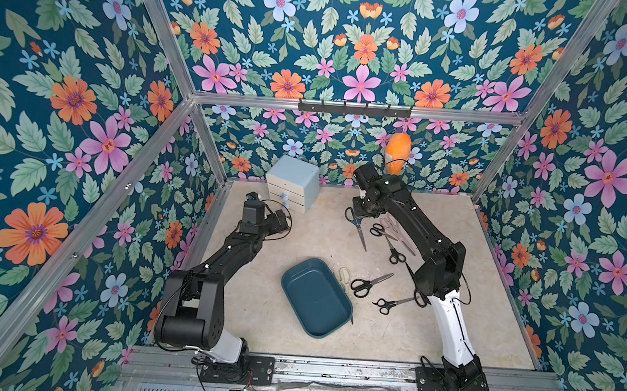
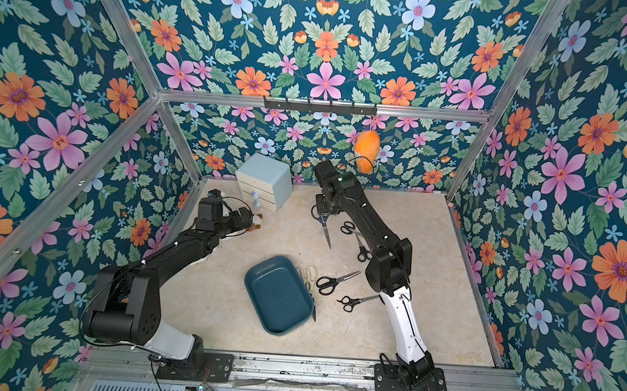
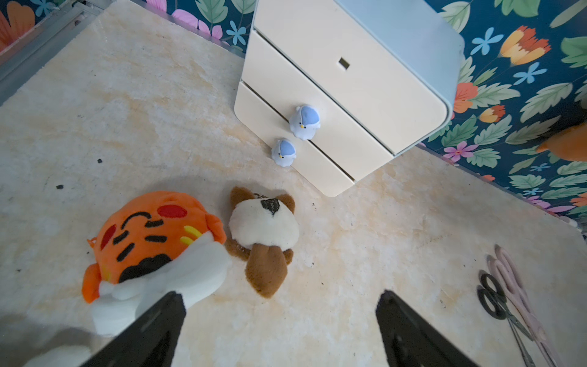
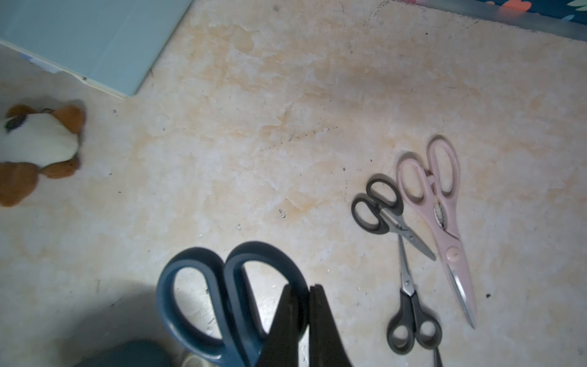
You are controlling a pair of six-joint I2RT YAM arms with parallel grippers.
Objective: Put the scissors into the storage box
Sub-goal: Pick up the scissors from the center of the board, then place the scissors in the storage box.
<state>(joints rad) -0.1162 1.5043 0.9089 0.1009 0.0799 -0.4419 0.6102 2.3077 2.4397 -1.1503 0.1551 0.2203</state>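
The storage box (image 1: 315, 299) lay on the tabletop (image 1: 312, 238) between the two arms, toward the front edge. Its plain teal floor was in full view in both top views. A pair of cream-handled scissors (image 1: 341, 275) lay just beside its right wall, outside it.

The right pincer (image 4: 309, 294) was clamped on one handle loop of the blue-handled scissors (image 4: 228, 295). They hung behind the box and well apart from it, with the blades together and pointing down and forward. Whether the tip touched the tabletop could not be told.

Close to that pair lay small black-handled scissors (image 4: 378, 206), pink kitchen shears (image 4: 441, 203) and a second small black pair (image 4: 413, 317). Nearer the box were large black-handled scissors (image 1: 368, 281) and another black pair (image 1: 391, 303), all outside it.

The left pincer (image 3: 279, 295) stood wide apart with nothing in it, above the tabletop near a tiger plush (image 3: 152, 241) and a dog plush (image 3: 263, 235). Behind the plush toys stood the light-blue drawer cabinet (image 3: 349, 79) with its three cream drawers pushed in. The lower two carried penguin knobs (image 3: 304, 122).
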